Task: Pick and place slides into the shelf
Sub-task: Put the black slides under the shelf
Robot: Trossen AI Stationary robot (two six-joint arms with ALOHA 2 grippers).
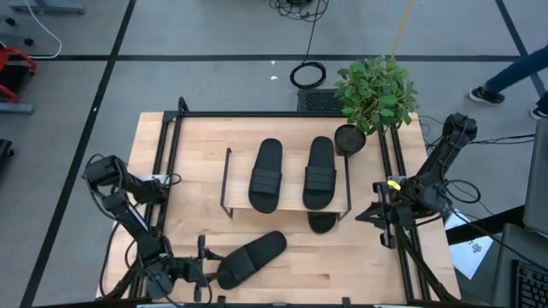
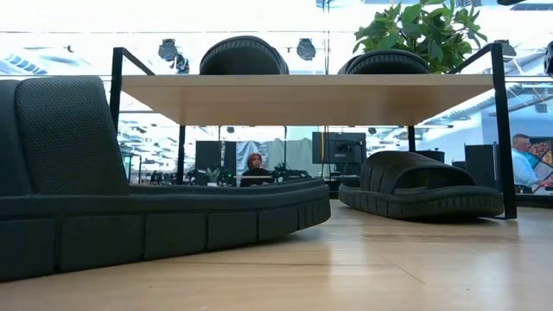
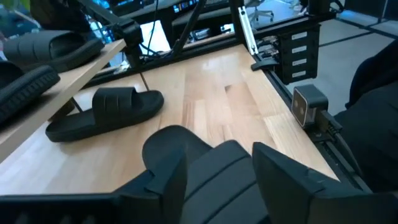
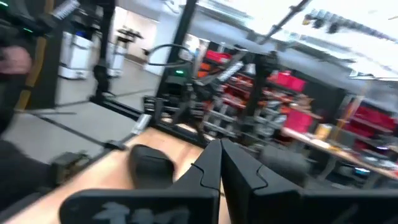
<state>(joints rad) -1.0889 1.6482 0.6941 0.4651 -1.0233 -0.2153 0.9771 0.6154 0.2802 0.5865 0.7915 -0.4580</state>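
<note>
The shelf (image 1: 291, 184) stands mid-table with two black slides (image 1: 266, 175) (image 1: 319, 174) lying on its top board. A third slide (image 3: 106, 112) rests sole-down on the table under the shelf. The fourth slide (image 1: 253, 258) lies sole-down on the table near the near edge, slanting toward the shelf. My left gripper (image 1: 205, 268) is open at that slide's near-left end. In the left wrist view the slide (image 3: 205, 162) fills the gap between the gripper's fingers. My right gripper (image 1: 364, 214) is shut and hovers by the shelf's right end, holding nothing. My left gripper comes level from the table's left, with one finger (image 3: 165, 183) and the other finger (image 3: 286, 177) on either side of the fourth slide's near-left end (image 3: 214, 177). I cannot tell whether they touch it. The slide lies flat on the table.
A potted plant (image 1: 375, 92) stands at the far right corner, its dark pot (image 1: 349, 139) close to the shelf's far right leg. Black frame rails (image 1: 167, 171) run along the table's left and right sides. Bare wood lies between the fourth slide and the shelf.
</note>
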